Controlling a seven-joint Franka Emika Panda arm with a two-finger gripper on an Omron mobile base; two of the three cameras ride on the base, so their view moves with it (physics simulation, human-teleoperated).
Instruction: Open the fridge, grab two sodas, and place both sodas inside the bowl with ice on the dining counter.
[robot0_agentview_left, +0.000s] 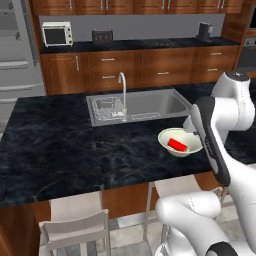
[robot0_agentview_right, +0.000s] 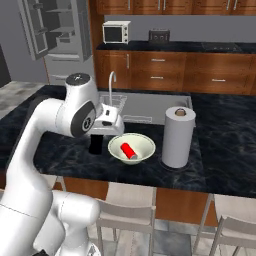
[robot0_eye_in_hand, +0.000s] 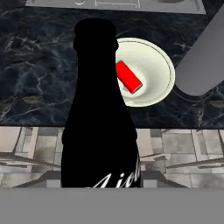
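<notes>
My gripper (robot0_agentview_right: 98, 136) is shut on a slim black soda bottle (robot0_agentview_right: 95, 144), which hangs just above the dining counter (robot0_agentview_right: 60, 145), close to the left of the bowl (robot0_agentview_right: 146, 145). In the hand view the black bottle (robot0_eye_in_hand: 100, 122) stands large in front, its neck reaching toward the pale bowl (robot0_eye_in_hand: 165, 70). A red soda (robot0_eye_in_hand: 129, 78) lies on its side in the bowl; it is the same red soda (robot0_agentview_right: 129, 150) (robot0_agentview_left: 176, 145) in both base views. The bowl (robot0_agentview_left: 165, 137) is partly hidden by my arm in the left base view. The grey fridge (robot0_agentview_right: 55, 30) stands far back with a door open.
A white paper-towel roll (robot0_agentview_right: 178, 137) stands right of the bowl, close to it. The steel sink (robot0_agentview_left: 150, 102) with its arched tap (robot0_agentview_left: 123, 92) is set in the counter behind. Stools (robot0_agentview_right: 125, 210) stand along the counter's near edge. The wall counter holds a microwave (robot0_agentview_left: 57, 34).
</notes>
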